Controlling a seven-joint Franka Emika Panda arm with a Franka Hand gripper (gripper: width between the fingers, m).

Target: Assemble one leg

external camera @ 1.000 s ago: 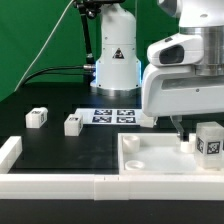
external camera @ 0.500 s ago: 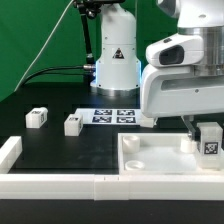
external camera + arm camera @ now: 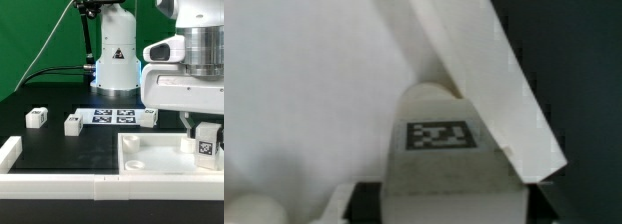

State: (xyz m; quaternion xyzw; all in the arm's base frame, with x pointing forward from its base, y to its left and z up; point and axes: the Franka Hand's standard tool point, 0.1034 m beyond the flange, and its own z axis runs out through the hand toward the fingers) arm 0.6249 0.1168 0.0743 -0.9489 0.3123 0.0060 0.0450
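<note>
My gripper (image 3: 205, 124) is shut on a leg (image 3: 207, 142), a small white block with a black-and-white tag. It holds the leg upright at the right corner of the large white tray-like piece (image 3: 150, 155). I cannot tell whether the leg touches that piece. In the wrist view the leg (image 3: 441, 140) runs between my two dark fingers (image 3: 374, 204), with the tray's raised wall (image 3: 491, 80) close beside it. Three more legs lie on the black table: one (image 3: 37, 117) at the exterior view's left, one (image 3: 73, 123) beside it, and one (image 3: 148, 118) behind the tray.
The marker board (image 3: 108, 115) lies flat in front of the arm's base (image 3: 115, 60). A white rail (image 3: 60, 185) runs along the table's front, with a white block (image 3: 10, 150) at its left end.
The gripper has closed on the leg at the tray's right corner. The loose legs have not moved.
</note>
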